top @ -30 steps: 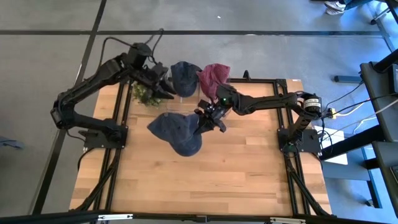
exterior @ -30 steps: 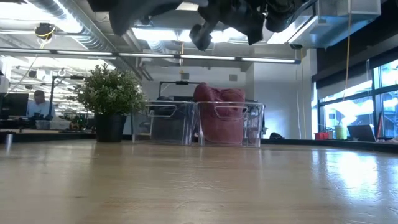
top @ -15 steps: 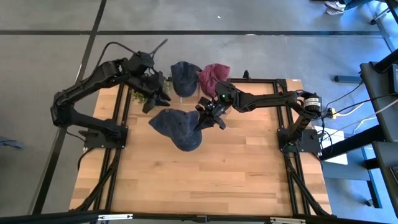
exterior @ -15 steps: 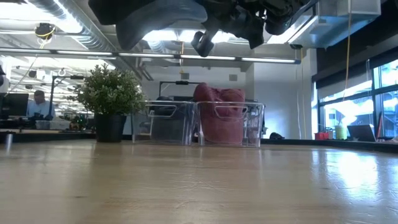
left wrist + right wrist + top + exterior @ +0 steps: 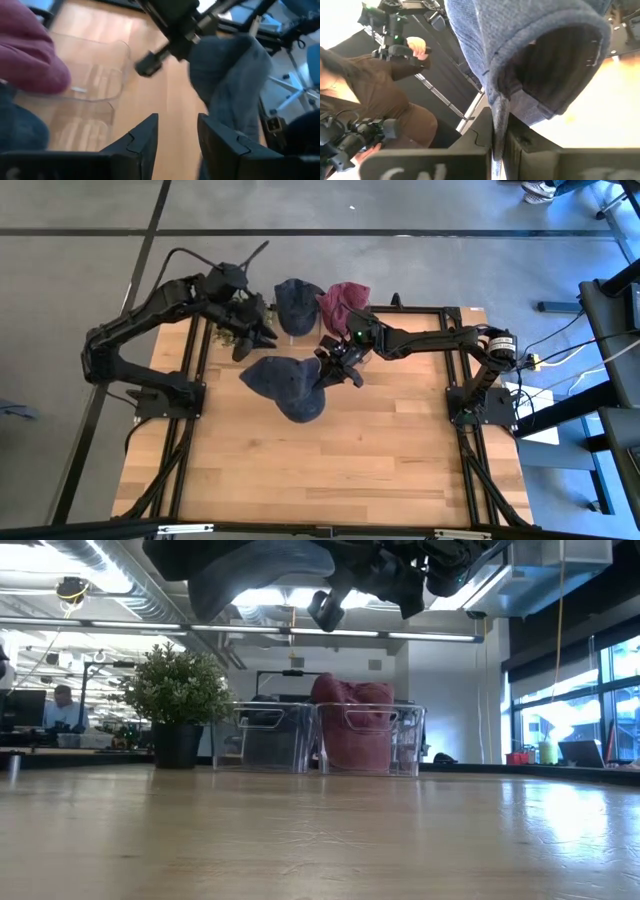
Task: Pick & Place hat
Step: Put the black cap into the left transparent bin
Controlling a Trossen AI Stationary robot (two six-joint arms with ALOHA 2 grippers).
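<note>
A blue-grey hat (image 5: 284,386) hangs in the air over the table's far middle; it also shows at the top of the low view (image 5: 258,568). My right gripper (image 5: 330,370) is shut on its right edge. My left gripper (image 5: 247,335) is open and empty, held in the air left of the hat near the plant; its wrist view shows the hat (image 5: 230,82) ahead of its fingers. A dark blue hat (image 5: 296,301) and a maroon hat (image 5: 343,302) lie in two clear bins at the far edge. My right gripper pinches the hat's brim edge (image 5: 499,111) between its two fingers, which stand close together on a thin fold of cloth. The fingers come from the table's right side, nearly level. The hat is lifted clear of the table and spreads out to the left of the fingers.
Two clear bins (image 5: 270,735) (image 5: 372,737) stand side by side at the far edge, a small potted plant (image 5: 178,700) left of them. The bare wooden table (image 5: 330,460) lies on the near side. A person holding a controller (image 5: 395,50) shows beyond the table.
My left gripper has turned but otherwise barely moved. My right gripper has carried the hat a little toward the far edge, still clear of the table.
</note>
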